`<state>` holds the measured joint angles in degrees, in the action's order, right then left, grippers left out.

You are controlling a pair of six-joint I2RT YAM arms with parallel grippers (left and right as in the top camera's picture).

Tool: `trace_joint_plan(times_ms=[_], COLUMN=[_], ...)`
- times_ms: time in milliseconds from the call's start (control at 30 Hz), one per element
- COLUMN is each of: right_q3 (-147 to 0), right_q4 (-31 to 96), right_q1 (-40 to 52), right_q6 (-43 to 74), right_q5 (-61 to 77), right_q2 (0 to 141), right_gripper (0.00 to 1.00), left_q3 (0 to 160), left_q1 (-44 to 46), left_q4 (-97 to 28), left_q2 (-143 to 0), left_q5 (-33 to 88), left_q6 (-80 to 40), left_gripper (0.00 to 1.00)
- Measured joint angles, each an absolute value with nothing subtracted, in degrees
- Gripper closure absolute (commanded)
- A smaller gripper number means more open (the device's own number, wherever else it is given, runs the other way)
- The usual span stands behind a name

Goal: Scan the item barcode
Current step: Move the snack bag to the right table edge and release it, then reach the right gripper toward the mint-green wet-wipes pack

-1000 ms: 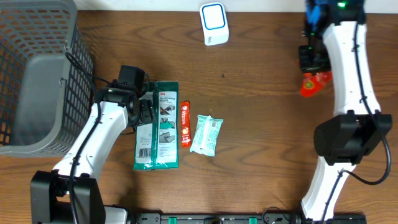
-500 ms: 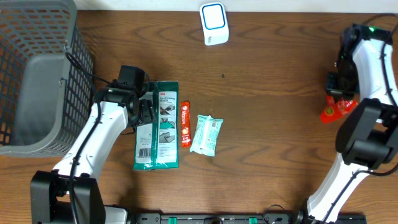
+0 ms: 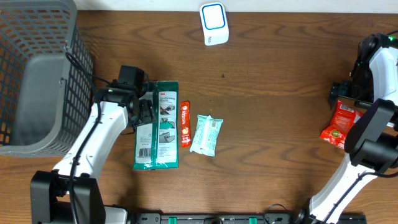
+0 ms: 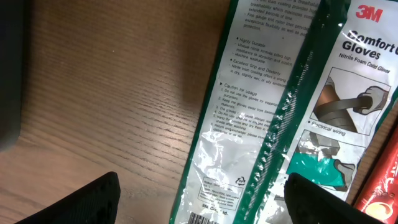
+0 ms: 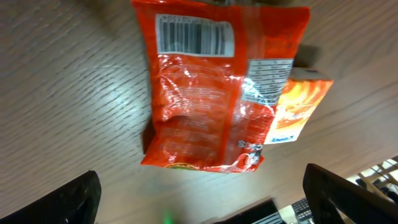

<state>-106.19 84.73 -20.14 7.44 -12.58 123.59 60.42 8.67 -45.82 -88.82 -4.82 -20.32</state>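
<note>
Red snack bag [image 5: 205, 93] barcode-up on table [image 5: 74, 81], right tool [image 5: 199, 198] spread wide

Tabletop [image 3: 273, 137] | plastic basket [image 3: 37, 74], far left | white-blue scanner [image 3: 213, 23], top centre | green flat pack [image 3: 157, 127], red stick packet [image 3: 185, 123], pale sachet [image 3: 206, 134], side by side | red snack bag [image 3: 339, 123], right edge

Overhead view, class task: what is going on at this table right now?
The right gripper hangs with open jaws above a red snack bag lying barcode up at the far right. The left gripper, also open, is poised over the green gloves pack. The white scanner sits at the far edge.
</note>
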Motion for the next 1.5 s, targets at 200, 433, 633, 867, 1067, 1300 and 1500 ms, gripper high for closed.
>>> trace_joint_plan(times_ms=[200,433,633,867,1067,1300,1500], right_q3=[-106.19,-106.10,-105.08,-100.88,-94.04,-86.41,-83.85], right_q4=[83.74,83.94,83.59,79.48,68.66,58.41,54.92], right_q1=[-20.12,-18.70,-12.71,-3.40,5.76,15.40,20.62], right_q6=[7.42,7.44,7.46,7.46,10.59,17.56,23.53], right_q5=[-0.45,10.70,13.69,19.73,22.15,23.09,18.85], right_q2=[123.59,123.59,123.59,123.59,123.59,122.43,120.75], right_gripper=[0.02,0.01,0.01,0.08,0.19,0.30,0.38], left_q3=[60.42,60.42,60.42,60.42,60.42,60.42,60.42], left_q1=[8.67,8.67,8.67,8.67,8.67,8.67,8.67], left_q4=[-45.82,-45.82,-45.82,-45.82,-45.84,-45.82,-45.82], left_q2=[-88.82,-88.82,-88.82,-88.82,-88.82,-88.82,-88.82], left_q5=[-4.82,-4.82,-4.82,-4.82,-4.82,-4.82,-4.82], left_q6=[-20.32,-20.32,-20.32,-20.32,-20.32,-20.34,-20.32], left_gripper=[0.15,0.15,0.15,0.15,0.15,0.15,0.15])
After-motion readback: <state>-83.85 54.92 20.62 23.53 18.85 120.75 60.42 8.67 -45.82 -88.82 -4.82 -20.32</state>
